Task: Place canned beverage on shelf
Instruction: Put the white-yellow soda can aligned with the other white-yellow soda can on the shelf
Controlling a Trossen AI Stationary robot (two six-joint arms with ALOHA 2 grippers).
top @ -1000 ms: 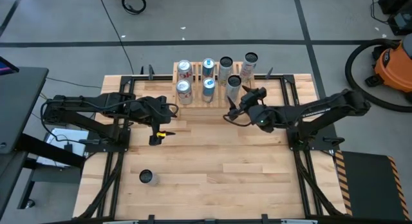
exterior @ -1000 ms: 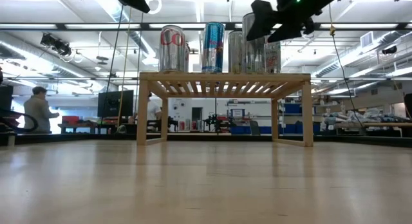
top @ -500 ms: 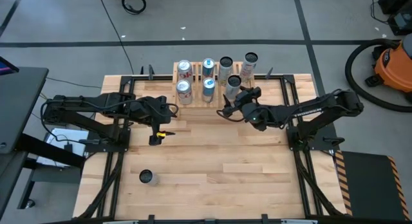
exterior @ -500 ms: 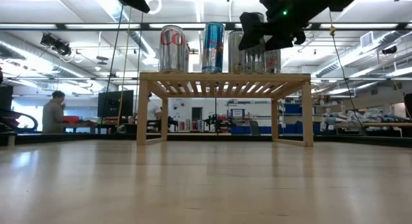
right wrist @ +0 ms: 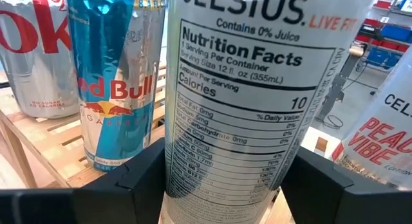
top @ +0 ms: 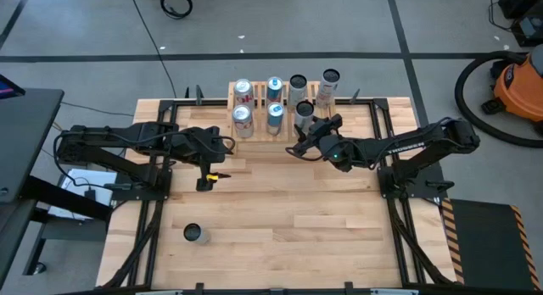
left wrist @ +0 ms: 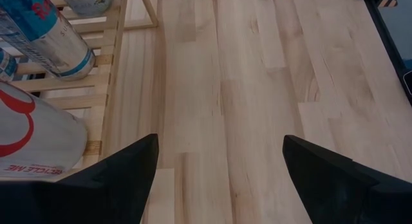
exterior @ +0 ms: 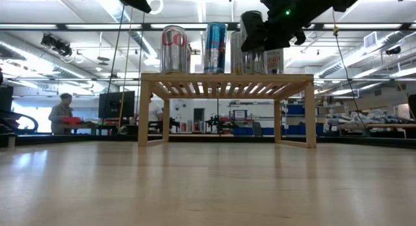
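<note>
Altogether seven cans (top: 274, 115) on shelf (top: 254, 130); one (top: 194, 234) on table.

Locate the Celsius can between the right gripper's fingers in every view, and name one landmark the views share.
High view: Celsius can at the shelf's front row, just ahead of the right gripper.
Low view: upper middle-right, on the shelf top, partly behind the gripper.
Left wrist view: not in it.
Right wrist view: fills the centre, nutrition label facing the camera.
Shared landmark: the Red Bull can, the next can along the front row.
</note>
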